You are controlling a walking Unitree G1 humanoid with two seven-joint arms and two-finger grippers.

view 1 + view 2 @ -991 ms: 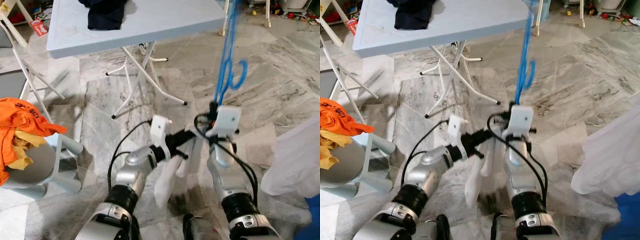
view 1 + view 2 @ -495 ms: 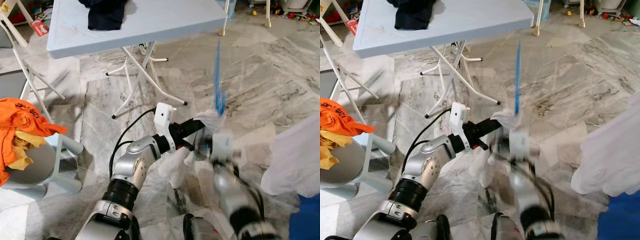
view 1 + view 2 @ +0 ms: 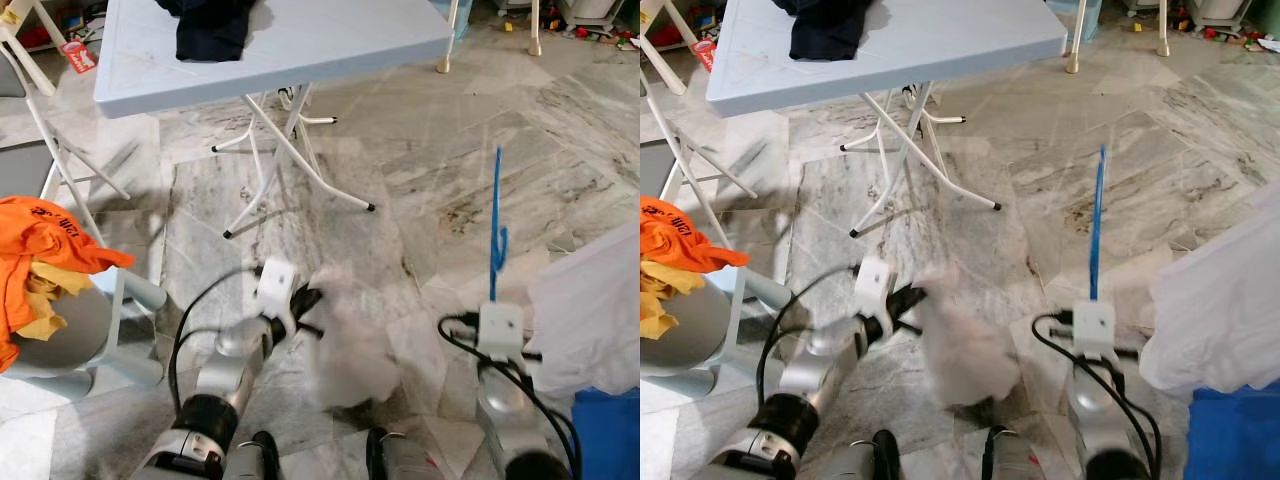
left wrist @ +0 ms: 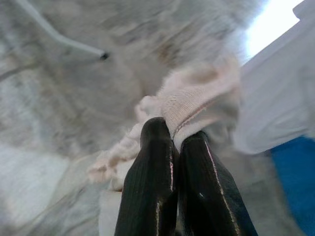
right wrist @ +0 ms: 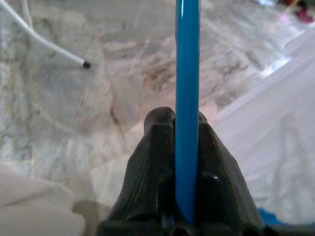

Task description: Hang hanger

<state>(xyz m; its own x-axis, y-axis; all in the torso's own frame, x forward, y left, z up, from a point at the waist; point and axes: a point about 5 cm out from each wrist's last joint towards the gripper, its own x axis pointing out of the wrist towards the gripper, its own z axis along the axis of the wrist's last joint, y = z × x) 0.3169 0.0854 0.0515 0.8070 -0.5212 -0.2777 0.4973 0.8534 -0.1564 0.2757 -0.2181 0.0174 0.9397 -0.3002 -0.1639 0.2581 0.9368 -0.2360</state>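
My left pincer (image 4: 174,135) was clamped on a pale pink cloth (image 3: 345,335) that hung blurred low before me. My right pincer (image 5: 186,120) gripped the blue hanger (image 3: 496,225) — it stood upright over the marble floor (image 3: 450,130), beside a white garment (image 3: 590,310). Farther off stood the grey folding surface (image 3: 330,40) — dark clothing (image 3: 210,28) lay on it.

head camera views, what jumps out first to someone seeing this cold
The bright blue hanger standing upright from the right gripper, whose fingers are shut on it, low on the robot's right. Next, the blurred pale garment pinched in the left gripper, over the marble floor between the arms. At far left, orange clothes are heaped on a chair.
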